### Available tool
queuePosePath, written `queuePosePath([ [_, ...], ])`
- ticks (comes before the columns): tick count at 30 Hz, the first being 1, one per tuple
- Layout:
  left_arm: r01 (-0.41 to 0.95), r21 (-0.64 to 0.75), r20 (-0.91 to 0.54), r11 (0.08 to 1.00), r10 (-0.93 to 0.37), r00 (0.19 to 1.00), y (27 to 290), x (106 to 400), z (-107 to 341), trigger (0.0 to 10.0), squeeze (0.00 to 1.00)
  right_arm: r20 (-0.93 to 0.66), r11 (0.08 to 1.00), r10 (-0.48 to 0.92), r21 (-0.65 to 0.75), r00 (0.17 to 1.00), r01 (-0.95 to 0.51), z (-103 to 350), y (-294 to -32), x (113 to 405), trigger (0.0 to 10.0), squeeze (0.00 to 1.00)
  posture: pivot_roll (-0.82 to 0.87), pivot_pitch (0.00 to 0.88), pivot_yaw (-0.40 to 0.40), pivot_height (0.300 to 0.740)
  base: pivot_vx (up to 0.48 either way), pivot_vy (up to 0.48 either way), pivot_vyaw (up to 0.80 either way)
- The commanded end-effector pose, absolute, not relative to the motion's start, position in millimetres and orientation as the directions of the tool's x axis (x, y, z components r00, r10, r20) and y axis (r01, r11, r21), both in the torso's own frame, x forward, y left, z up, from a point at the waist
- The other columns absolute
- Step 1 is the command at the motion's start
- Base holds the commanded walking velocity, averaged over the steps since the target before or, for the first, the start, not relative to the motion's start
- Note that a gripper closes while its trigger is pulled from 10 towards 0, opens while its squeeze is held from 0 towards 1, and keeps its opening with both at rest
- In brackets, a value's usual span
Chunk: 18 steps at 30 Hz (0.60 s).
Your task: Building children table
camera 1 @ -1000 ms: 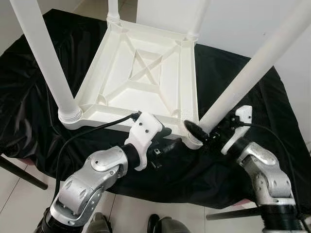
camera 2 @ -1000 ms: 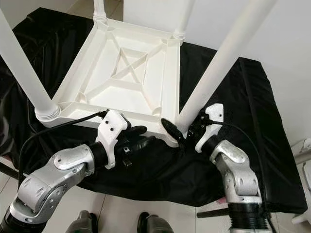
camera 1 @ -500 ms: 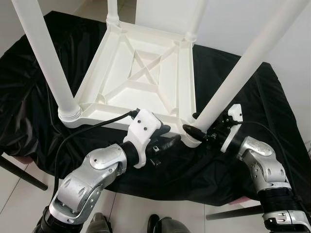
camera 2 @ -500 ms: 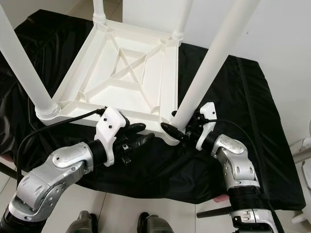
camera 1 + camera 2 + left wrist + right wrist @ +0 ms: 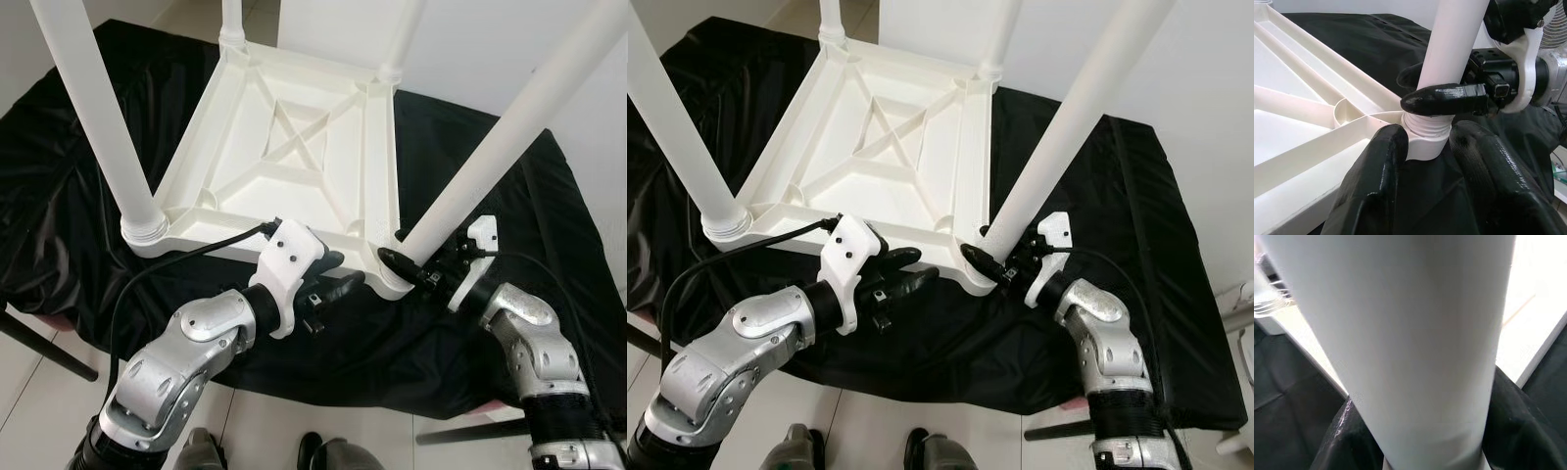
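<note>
A white children's table [image 5: 377, 166] lies upside down on a black cloth [image 5: 69, 196], with four white legs pointing up. My right gripper [image 5: 409, 257] is shut on the base of the near right leg [image 5: 490, 157], just above the threaded corner socket [image 5: 1425, 139]. That leg leans toward the right. In the right wrist view the leg [image 5: 1415, 342] stands between both fingers [image 5: 1347, 440]. My left gripper [image 5: 341, 274] is open at the table's near edge. Its fingers [image 5: 1376, 186] sit on either side of the same socket, low by the cloth.
The near left leg [image 5: 98, 117] rises at the left, close to my left arm. Two far legs [image 5: 228, 20] stand at the back corners. Beyond the cloth's near edge is tiled floor [image 5: 39, 411], crossed by a dark bar [image 5: 39, 351] at left. A white wall [image 5: 509, 39] is behind.
My right wrist has swung in around the leg's base and back out a little. The near right leg tipped slightly more upright, then leaned back. My left gripper has barely moved.
</note>
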<state>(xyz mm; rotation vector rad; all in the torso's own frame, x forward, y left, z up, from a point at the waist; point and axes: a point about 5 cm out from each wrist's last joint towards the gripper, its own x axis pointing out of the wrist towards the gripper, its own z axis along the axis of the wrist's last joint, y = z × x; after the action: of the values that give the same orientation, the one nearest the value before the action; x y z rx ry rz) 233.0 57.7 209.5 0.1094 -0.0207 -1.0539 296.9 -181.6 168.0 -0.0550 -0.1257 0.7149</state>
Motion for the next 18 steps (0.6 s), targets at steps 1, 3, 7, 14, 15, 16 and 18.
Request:
queuePosePath([
  [1,0.873,0.087,-0.040,0.481,-0.874,0.485,53.6,229.4,208.0,10.0,0.00,0.083,0.828,0.561,-0.040,0.824,-0.560,159.3,-181.6,292.0,0.0,0.00,0.08,0.202,-0.126,0.740,0.000,0.000,0.00],
  [3,0.873,0.086,-0.040,0.480,-0.874,0.485,53.3,228.9,207.9,10.0,0.00,0.077,0.857,0.515,-0.038,0.853,-0.514,157.8,-180.2,290.7,0.0,0.00,0.07,0.206,-0.129,0.740,0.000,0.000,0.00],
  [7,0.871,0.083,-0.037,0.483,-0.872,0.488,53.5,228.4,208.0,10.0,0.00,0.074,0.895,0.445,-0.012,0.893,-0.445,155.9,-171.6,285.9,0.0,0.00,0.07,0.213,-0.131,0.740,0.000,0.000,0.00],
  [14,0.875,0.074,-0.040,0.479,-0.875,0.482,52.6,226.2,207.2,10.0,0.00,0.079,0.968,0.236,0.067,0.968,-0.242,155.9,-153.7,278.2,0.0,0.00,0.06,0.223,-0.125,0.740,0.000,0.000,0.00],
  [15,0.876,0.074,-0.040,0.477,-0.876,0.480,52.7,225.9,207.3,10.0,0.00,0.074,0.979,0.186,0.065,0.980,-0.191,155.8,-149.2,277.0,0.0,0.00,0.06,0.226,-0.120,0.740,0.000,0.000,0.00],
  [16,0.876,0.073,-0.041,0.476,-0.877,0.479,52.7,225.7,207.3,10.0,0.00,0.072,0.985,0.157,0.061,0.985,-0.162,155.9,-146.4,276.2,0.0,0.00,0.06,0.226,-0.120,0.740,0.000,0.000,0.00],
  [18,0.877,0.072,-0.041,0.474,-0.878,0.478,52.7,225.5,207.1,10.0,0.00,0.043,0.992,0.111,0.057,0.993,-0.114,153.4,-144.0,275.2,0.0,0.00,0.06,0.227,-0.122,0.740,0.000,0.000,0.00],
])
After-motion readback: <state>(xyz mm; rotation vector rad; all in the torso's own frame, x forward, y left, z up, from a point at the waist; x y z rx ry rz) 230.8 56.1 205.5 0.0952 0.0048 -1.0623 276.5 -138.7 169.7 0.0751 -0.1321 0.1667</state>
